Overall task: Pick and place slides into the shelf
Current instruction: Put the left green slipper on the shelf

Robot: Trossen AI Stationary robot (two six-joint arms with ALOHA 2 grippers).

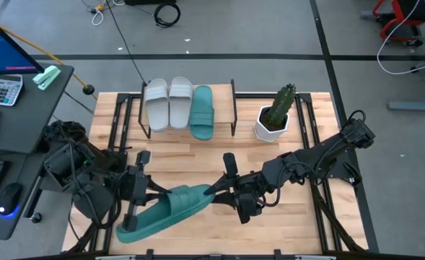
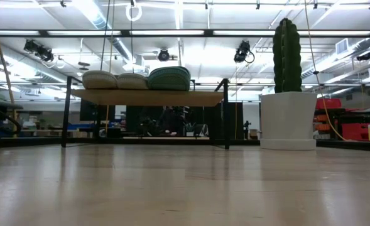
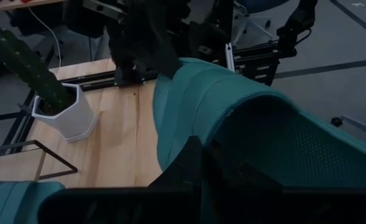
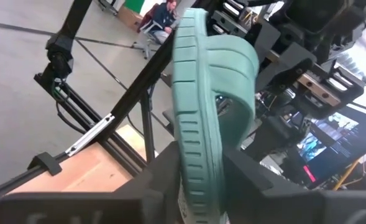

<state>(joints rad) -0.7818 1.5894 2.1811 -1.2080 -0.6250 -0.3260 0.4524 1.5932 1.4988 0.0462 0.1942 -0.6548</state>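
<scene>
Both claws—left (image 1: 146, 192), right (image 1: 213, 192)—grip one teal slide (image 1: 165, 211) aloft.

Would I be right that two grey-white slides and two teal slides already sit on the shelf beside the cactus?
Not quite: the high view shows two grey-white slides but only one teal slide on the shelf beside the cactus. The second teal slide is between both grippers.

Both robot arms are dark, almost black, made of chunky blocks joined by round joints. Black cables loop along them. The left gripper (image 1: 141, 189) and the right gripper (image 1: 226, 189) each have two flat, dark fingers with smooth matte sides.
</scene>
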